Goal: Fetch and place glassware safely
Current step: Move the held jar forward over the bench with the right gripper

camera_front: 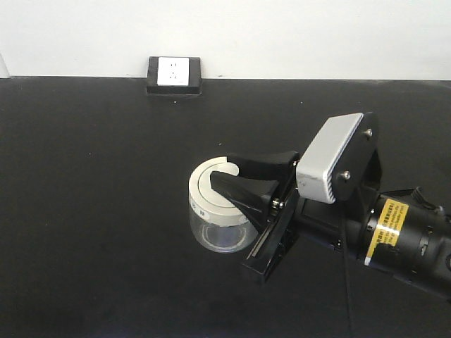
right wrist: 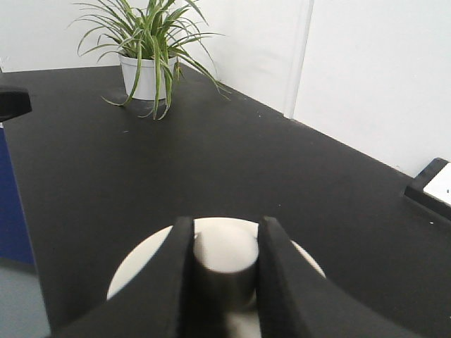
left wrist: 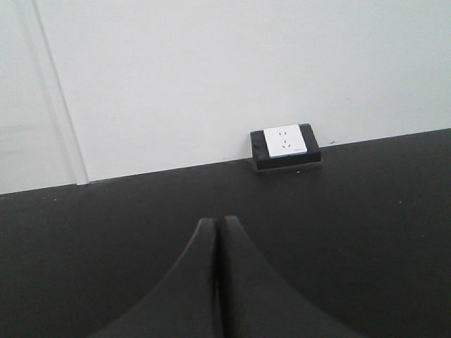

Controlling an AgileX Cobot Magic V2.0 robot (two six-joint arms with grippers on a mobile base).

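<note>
The glassware is a squat clear jar with a cream-white lid, held up above the black table in the front view. My right gripper reaches in from the right and is shut on the lid's central knob, one black finger on each side of it. In the right wrist view the lid spreads out below the gripper. My left gripper shows only in its own wrist view, shut with its fingers pressed together and nothing between them, above bare black table.
A black wall socket box with a white face sits at the table's back edge against the white wall, also the socket box in the left wrist view. A potted spider plant stands at a far corner of the table.
</note>
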